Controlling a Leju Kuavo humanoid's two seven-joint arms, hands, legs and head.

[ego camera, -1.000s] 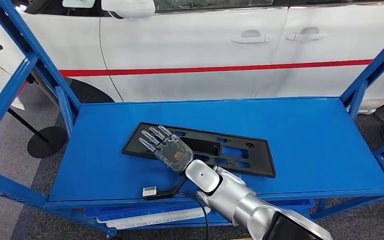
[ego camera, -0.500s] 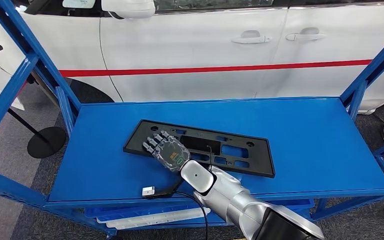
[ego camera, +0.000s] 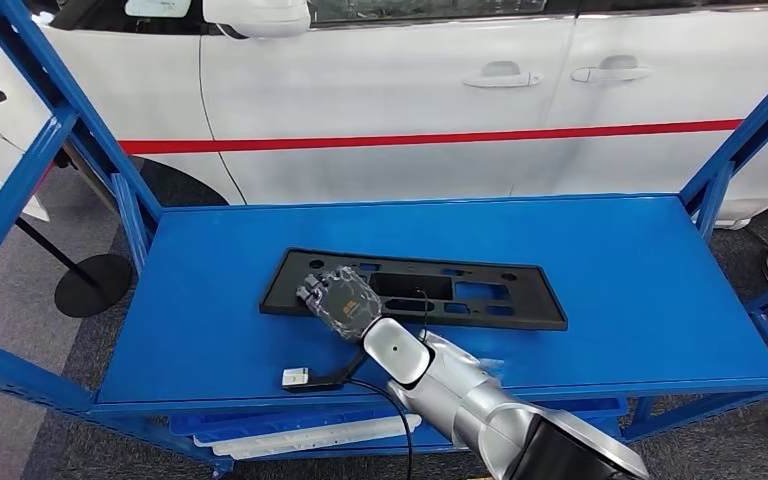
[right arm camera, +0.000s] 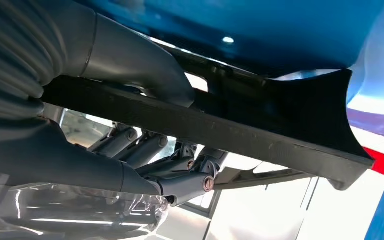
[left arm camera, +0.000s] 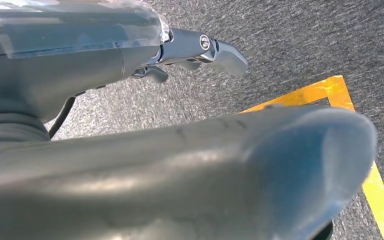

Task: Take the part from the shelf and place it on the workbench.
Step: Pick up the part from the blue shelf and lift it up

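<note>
the black plastic frame panel (ego camera: 415, 290), a long flat part with rectangular cut-outs, sits over the middle of the blue shelf (ego camera: 620, 300), roughly parallel to the front edge. the right hand (ego camera: 337, 300) grips its near left portion: in the right wrist view the thumb (right arm camera: 145, 70) presses one face of the panel (right arm camera: 260, 135) and the dark fingers (right arm camera: 180, 170) curl against the other, clamped on its edge. the right hand's wrist camera, on its bracket with a black cable, sticks out above the shelf's front. a white car with a red stripe (ego camera: 410, 138) stands behind the shelf. the left hand (left arm camera: 190, 50) hangs over grey carpet with yellow floor tape (left arm camera: 375, 190), fingers loosely curled, holding nothing.
</note>
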